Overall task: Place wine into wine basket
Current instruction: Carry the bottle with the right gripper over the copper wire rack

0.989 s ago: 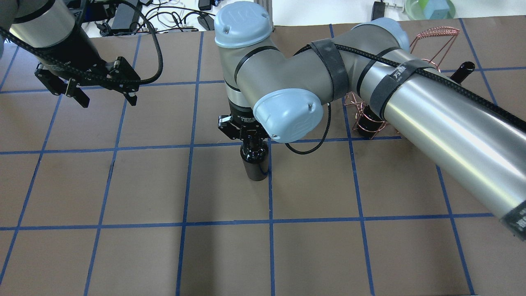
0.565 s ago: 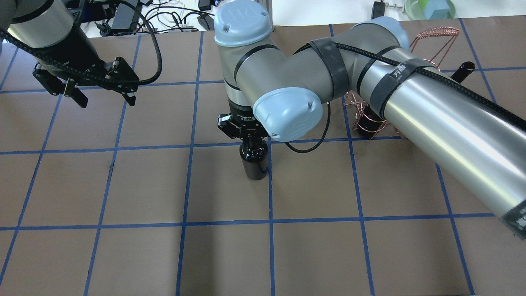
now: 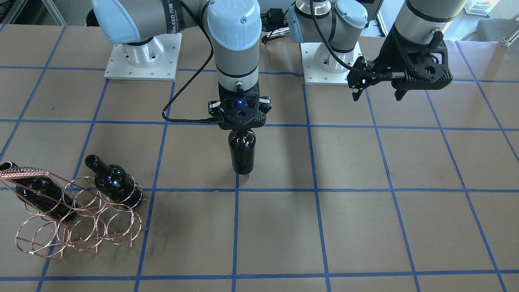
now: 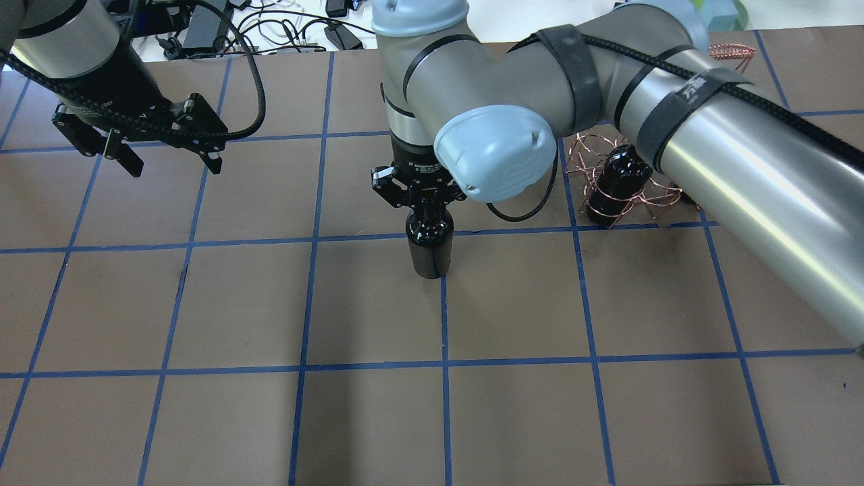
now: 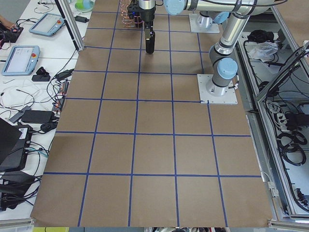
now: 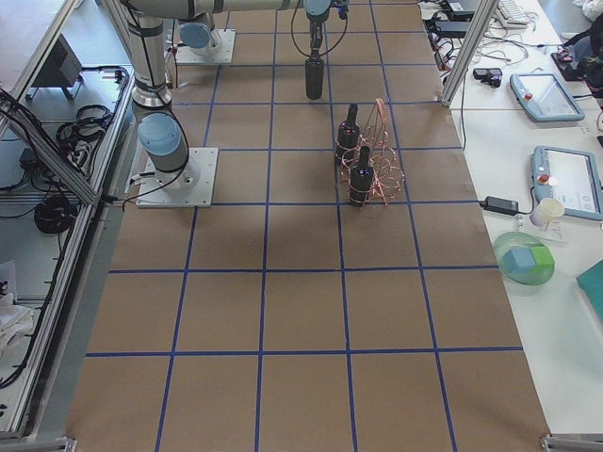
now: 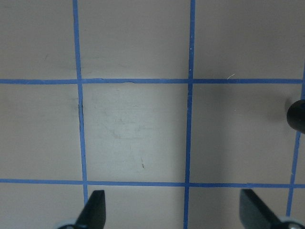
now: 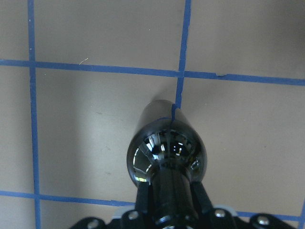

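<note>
Wine (image 4: 427, 251) upright, neck clamped between fingers of right gripper (image 4: 424, 201) — left gripper (image 4: 174, 162) spread wide, empty.

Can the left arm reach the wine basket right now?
Probably not easily. The wine basket sits on the robot's far right, and the right gripper, shut on a wine bottle, stands between it and the open left gripper.
</note>
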### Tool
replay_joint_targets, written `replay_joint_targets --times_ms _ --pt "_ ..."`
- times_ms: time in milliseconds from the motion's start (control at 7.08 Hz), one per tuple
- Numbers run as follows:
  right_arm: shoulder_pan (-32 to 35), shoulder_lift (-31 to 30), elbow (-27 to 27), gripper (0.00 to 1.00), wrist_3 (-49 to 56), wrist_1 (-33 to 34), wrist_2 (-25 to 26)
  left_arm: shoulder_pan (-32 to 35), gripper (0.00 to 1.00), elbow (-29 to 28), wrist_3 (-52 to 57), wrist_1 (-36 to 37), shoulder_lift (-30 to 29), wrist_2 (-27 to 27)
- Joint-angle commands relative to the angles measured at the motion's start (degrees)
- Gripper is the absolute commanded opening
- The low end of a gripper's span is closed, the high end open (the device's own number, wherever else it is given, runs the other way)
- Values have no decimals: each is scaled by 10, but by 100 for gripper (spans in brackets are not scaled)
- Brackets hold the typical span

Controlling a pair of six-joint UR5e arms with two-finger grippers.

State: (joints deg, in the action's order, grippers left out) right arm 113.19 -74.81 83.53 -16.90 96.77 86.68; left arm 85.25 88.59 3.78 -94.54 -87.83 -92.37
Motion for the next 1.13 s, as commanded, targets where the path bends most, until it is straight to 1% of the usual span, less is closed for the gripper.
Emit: replay_joint_targets --times_ms 0,283,424,565,707,848,989 --pt "-61 -41 -19 0 96 -56 2 -1 100 0 0 1 0 0" --pt "-148 -102 -20 0 218 -127 17 -2 100 0 0 -1 1 0" --pt "-188 -126 -20 0 263 -166 21 -1 100 0 0 0 1 0" --pt "-215 -141 -20 0 320 -191 62 -1 100 0 0 0 1 -1" --pt "-234 -155 -21 0 360 -214 82 -2 100 0 0 0 1 -1" --pt "-257 -162 -21 0 408 -218 104 -1 100 0 0 -1 1 -1" --pt "-293 -161 -21 0 465 -214 105 -1 100 0 0 -1 1 -1"
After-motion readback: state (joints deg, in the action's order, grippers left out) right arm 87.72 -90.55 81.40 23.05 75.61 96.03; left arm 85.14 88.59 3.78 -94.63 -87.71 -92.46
